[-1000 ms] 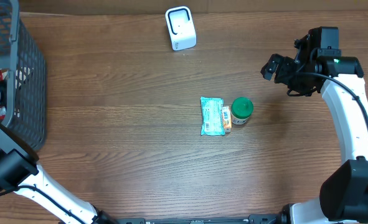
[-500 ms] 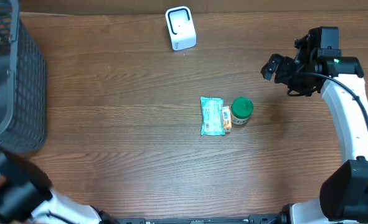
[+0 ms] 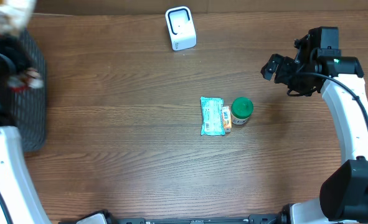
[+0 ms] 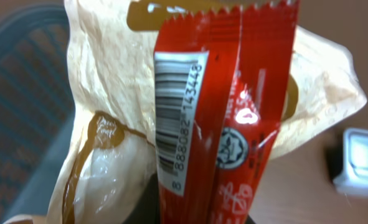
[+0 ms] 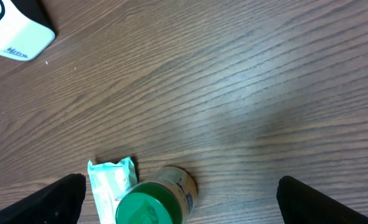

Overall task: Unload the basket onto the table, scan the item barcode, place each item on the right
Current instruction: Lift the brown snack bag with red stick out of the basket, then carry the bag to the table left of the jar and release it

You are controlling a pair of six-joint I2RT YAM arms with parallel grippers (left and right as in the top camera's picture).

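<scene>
A red packet (image 4: 224, 118) with a white barcode label (image 4: 179, 118) fills the left wrist view, rising from between my left gripper's (image 4: 199, 214) jaws, which are shut on it. A crinkled cream bag (image 4: 103, 143) sits right behind it; whether it is pinched too I cannot tell. In the overhead view that arm is a blur at the top left, with the cream bag (image 3: 9, 12) above the basket. The white scanner (image 3: 180, 28) stands at the table's far edge. My right gripper (image 3: 277, 65) hovers open and holds nothing.
A dark mesh basket (image 3: 28, 106) stands at the left edge. Mid-table lie a teal packet (image 3: 212, 116), a small orange item (image 3: 226, 118) and a green-lidded jar (image 3: 241, 111), the jar (image 5: 152, 202) just below my right gripper's fingers (image 5: 53, 199).
My left arm has swung up from the basket at the left edge to the top left corner, carrying the packets. The right arm and the table items have not moved.
</scene>
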